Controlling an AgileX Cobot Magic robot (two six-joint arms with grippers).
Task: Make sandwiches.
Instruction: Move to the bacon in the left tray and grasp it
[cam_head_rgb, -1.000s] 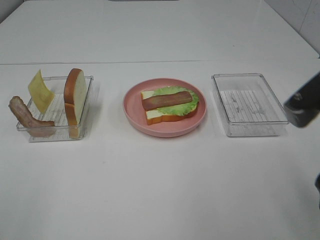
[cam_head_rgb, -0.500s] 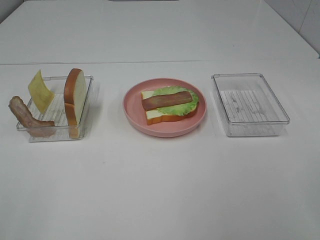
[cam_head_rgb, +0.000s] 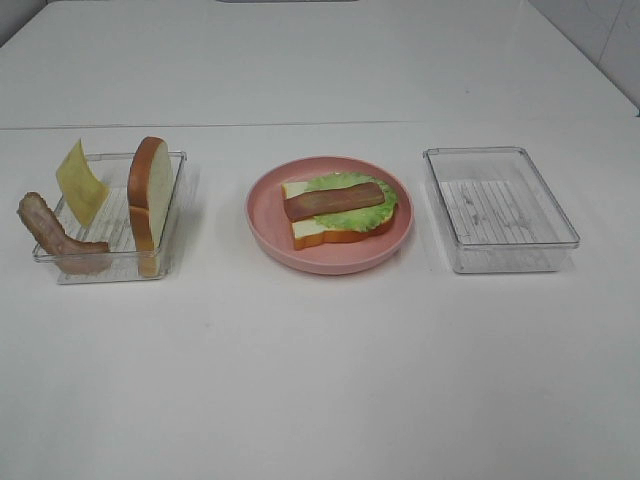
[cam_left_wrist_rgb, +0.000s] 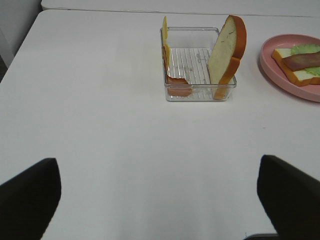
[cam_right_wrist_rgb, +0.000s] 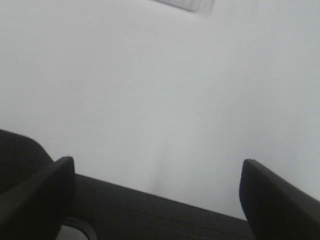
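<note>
The partly built sandwich lies on the round pink plate (cam_head_rgb: 262, 232): a bread slice (cam_head_rgb: 312, 233), a green lettuce leaf (cam_head_rgb: 386, 209) and a brown meat strip (cam_head_rgb: 333, 200) on top. In the left clear tray (cam_head_rgb: 105, 271) a second bread slice (cam_head_rgb: 150, 190) stands on edge, with a yellow cheese square (cam_head_rgb: 80, 183) and another meat strip (cam_head_rgb: 55, 236). Neither gripper shows in the high view. My left gripper (cam_left_wrist_rgb: 159, 172) is open, well short of that tray (cam_left_wrist_rgb: 200, 93). My right gripper (cam_right_wrist_rgb: 157, 167) is open over bare table.
A second clear tray (cam_head_rgb: 500, 212) stands right of the plate. In the left wrist view the plate (cam_left_wrist_rgb: 270, 66) sits beside the tray, at the picture's edge. The right wrist view shows the white table's edge (cam_right_wrist_rgb: 150, 192) with dark space beyond it.
A second ago the right arm showed dark at the right edge of the high view; it has drawn back out of that view. The food and trays have not moved.
</note>
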